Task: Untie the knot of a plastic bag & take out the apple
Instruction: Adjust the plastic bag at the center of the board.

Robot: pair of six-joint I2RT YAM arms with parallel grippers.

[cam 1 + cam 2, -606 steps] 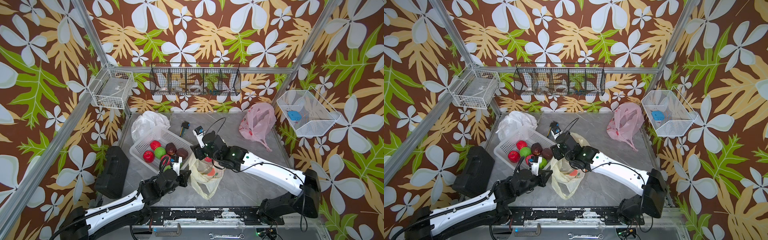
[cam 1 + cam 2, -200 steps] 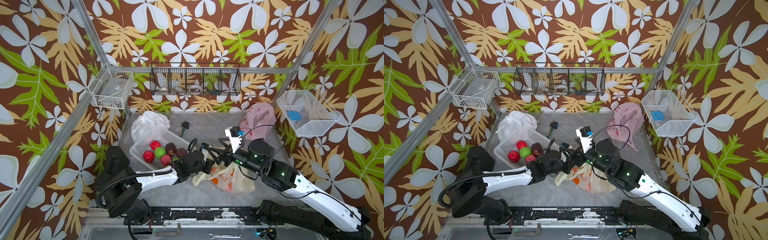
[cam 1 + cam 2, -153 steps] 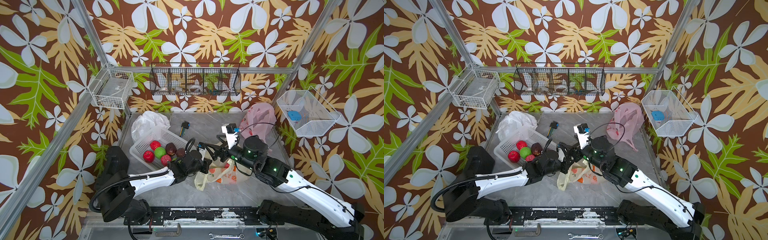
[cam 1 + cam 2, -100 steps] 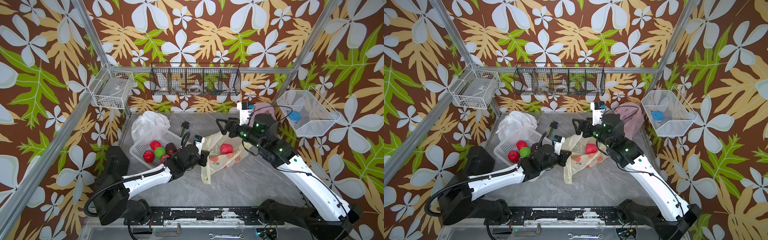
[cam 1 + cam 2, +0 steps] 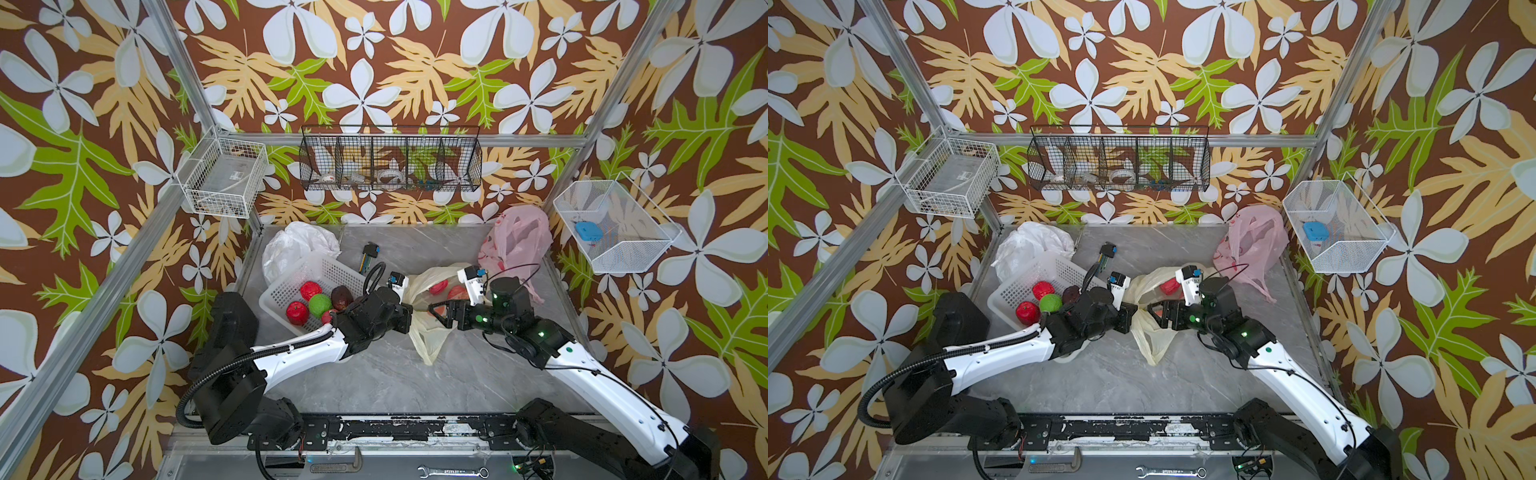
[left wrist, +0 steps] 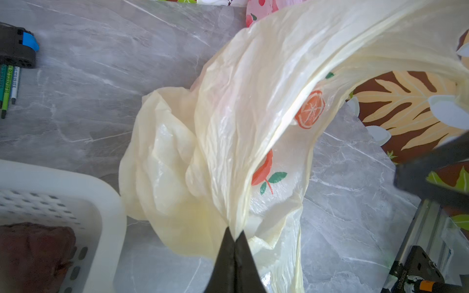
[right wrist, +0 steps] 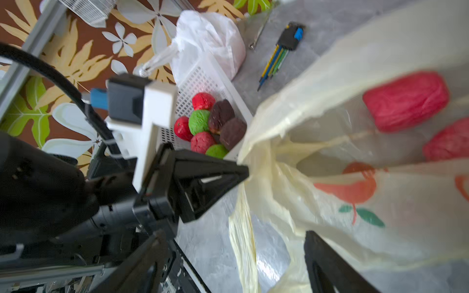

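I take 12 o'clock as the far wall. Nearest to me, at the middle of the bench (image 5: 374, 386), the left hand (image 6: 234, 236) is pinched together on a fold of the yellow bag (image 5: 428, 345). The right hand (image 5: 437, 314) stands at 3 o'clock of it, jaws wide apart and closed on nothing, just at the bag's mouth. I see no knot there, so I judge the untying done and the step now is to reach in. The apples lie inside the bag, toward 12 o'clock. I count two: one red apple (image 7: 406, 101) and a second apple (image 7: 449, 143) just beside it. To do it well I would hold the left hand high and steady so the mouth is stretched. The right hand should enter between the film layers and close only around one apple, because thin film is caught easily. At 10 o'clock the white basket (image 5: 291, 286) holds seven fruits (image 7: 199, 121): three red, two green, two dark brown. Farther there is one hex key set (image 5: 370, 253) at 12 o'clock, one white bag (image 5: 295, 245) at 11 and one pink bag (image 5: 519, 237) at 1. That makes three bags together.
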